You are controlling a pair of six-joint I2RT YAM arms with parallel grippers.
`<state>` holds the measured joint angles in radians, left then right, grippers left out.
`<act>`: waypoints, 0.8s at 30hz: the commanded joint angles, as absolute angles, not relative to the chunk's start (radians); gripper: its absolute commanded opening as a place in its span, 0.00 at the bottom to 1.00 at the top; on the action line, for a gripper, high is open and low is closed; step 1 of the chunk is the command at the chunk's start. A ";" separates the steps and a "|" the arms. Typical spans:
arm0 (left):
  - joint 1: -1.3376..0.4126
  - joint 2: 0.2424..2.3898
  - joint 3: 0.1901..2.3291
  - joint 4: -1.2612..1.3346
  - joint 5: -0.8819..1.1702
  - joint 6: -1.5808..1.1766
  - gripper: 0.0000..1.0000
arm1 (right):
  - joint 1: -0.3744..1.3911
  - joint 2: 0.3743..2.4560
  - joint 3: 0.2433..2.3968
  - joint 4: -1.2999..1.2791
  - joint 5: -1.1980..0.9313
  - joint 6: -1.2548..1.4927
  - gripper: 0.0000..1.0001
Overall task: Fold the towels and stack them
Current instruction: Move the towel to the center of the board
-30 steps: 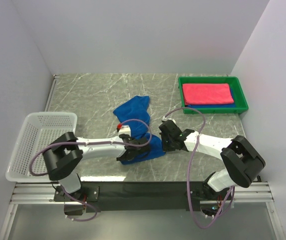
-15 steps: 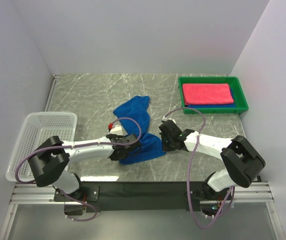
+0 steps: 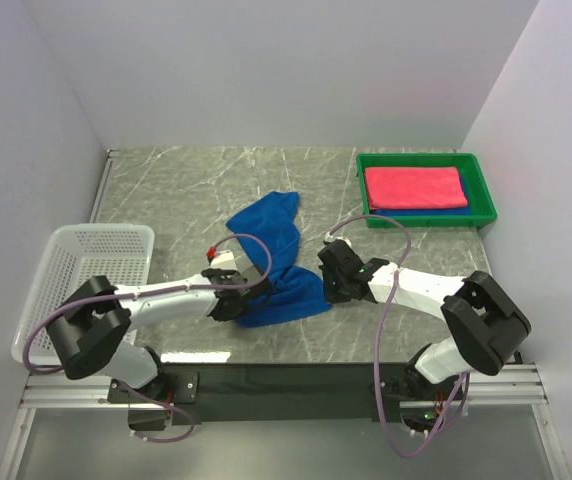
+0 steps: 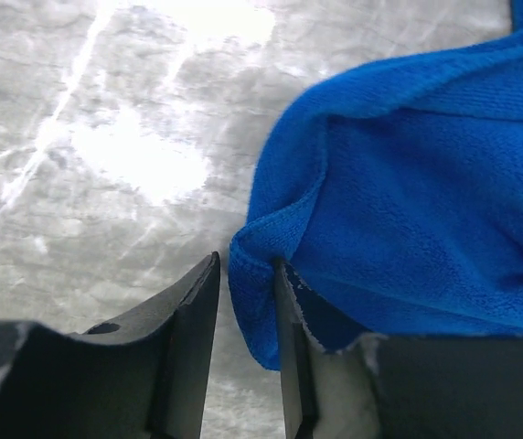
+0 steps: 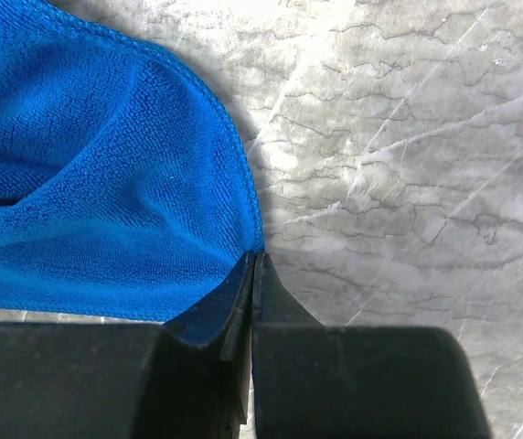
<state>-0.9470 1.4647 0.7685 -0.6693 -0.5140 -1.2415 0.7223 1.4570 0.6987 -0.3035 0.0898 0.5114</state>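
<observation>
A crumpled blue towel [image 3: 271,250] lies mid-table, running from far left to near right. My left gripper [image 3: 228,300] is at its near left edge. In the left wrist view the gripper [image 4: 246,265] has its jaws part open around a bunched fold of the towel [image 4: 408,183]. My right gripper [image 3: 328,285] is at the towel's near right corner. In the right wrist view the gripper [image 5: 254,258] is shut on the hem of the towel [image 5: 88,165]. A folded pink towel [image 3: 414,187] lies on a folded blue one [image 3: 436,211] in the green tray [image 3: 486,190].
A white mesh basket [image 3: 76,280] stands at the near left edge of the marble table. The green tray is at the far right, by the right wall. White walls close in the left, back and right sides.
My left gripper has moved left, from over the towel's near part to its left edge. The right gripper and the tray's towels have not moved.
</observation>
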 commanded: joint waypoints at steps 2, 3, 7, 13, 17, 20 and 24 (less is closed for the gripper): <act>-0.928 1.391 0.736 -0.678 -0.500 -1.236 0.36 | 0.732 1.445 0.672 -0.354 0.087 0.509 0.00; -0.925 1.381 0.732 -0.681 -0.499 -1.239 0.36 | 0.733 1.442 0.672 -0.356 0.089 0.509 0.00; -0.905 1.300 0.694 -0.680 -0.482 -1.236 0.38 | 0.732 1.440 0.673 -0.357 0.089 0.509 0.00; -0.845 1.214 0.621 -0.600 -0.404 -1.201 0.39 | 0.732 1.437 0.675 -0.360 0.090 0.509 0.00; -0.845 1.201 0.614 -0.545 -0.362 -1.181 0.40 | 0.733 1.437 0.676 -0.360 0.089 0.509 0.00; -0.844 1.229 0.617 -0.511 -0.338 -1.169 0.38 | 0.732 1.439 0.676 -0.362 0.089 0.511 0.00; -0.845 1.265 0.617 -0.480 -0.321 -1.161 0.36 | 0.732 1.434 0.673 -0.364 0.089 0.511 0.00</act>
